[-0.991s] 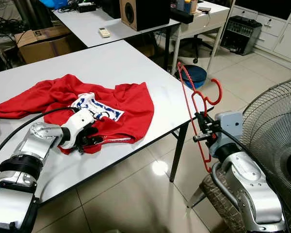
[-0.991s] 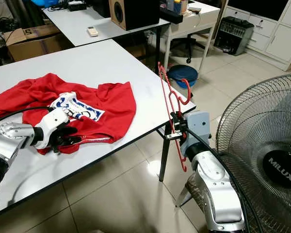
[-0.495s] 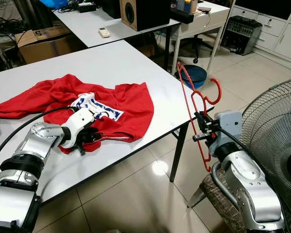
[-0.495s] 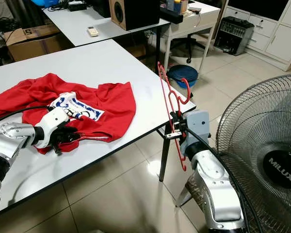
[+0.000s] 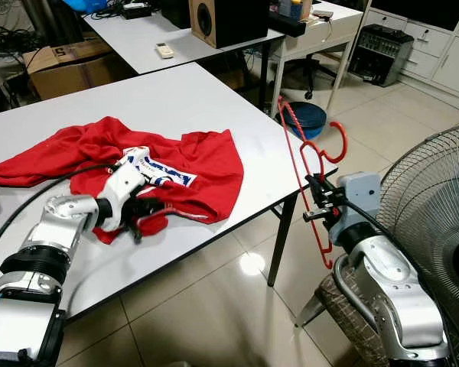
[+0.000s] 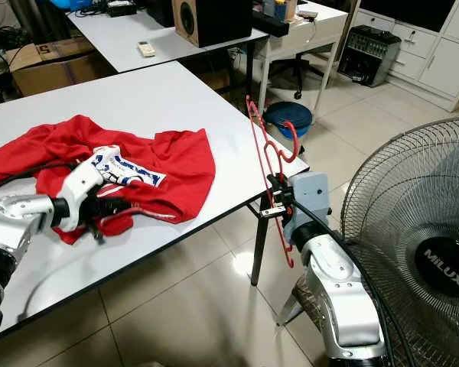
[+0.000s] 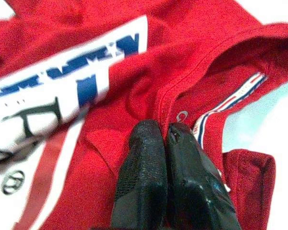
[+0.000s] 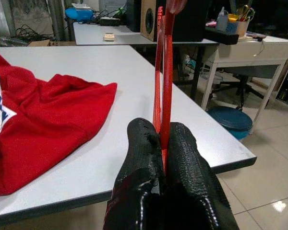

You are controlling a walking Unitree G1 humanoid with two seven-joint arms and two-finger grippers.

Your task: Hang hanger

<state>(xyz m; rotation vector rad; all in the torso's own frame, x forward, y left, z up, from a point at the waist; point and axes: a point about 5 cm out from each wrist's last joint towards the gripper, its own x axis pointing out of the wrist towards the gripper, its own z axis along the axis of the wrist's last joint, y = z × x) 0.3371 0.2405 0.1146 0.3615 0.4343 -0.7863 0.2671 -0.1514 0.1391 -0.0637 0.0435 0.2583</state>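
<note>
While my left gripper [image 5: 141,218] pinches the neckline of the crumpled red cotton T-shirt with a white and blue chest print [image 5: 206,164], it has risen a little from where it lay a moment ago, and a fold of collar now comes up off the white rectangular table [image 5: 176,99] with it, at centre left of the head view. I read that as the collar being opened so the hanger can go in; the shirt's body has not shifted.

My right gripper [image 5: 316,200] has not moved, fingers [image 8: 144,143] pressed tight on the thin red plastic clothes hanger [image 5: 306,164], which sits at centre right of the head view, in the air just off the table's near corner, beside the grey wire guard of a standing fan [image 5: 436,199]. Its long axis runs nearly upright, leaning slightly toward the table at the top; the hook [image 5: 338,145] curls out toward the fan. It needs turning level and carrying left to the collar.
</note>
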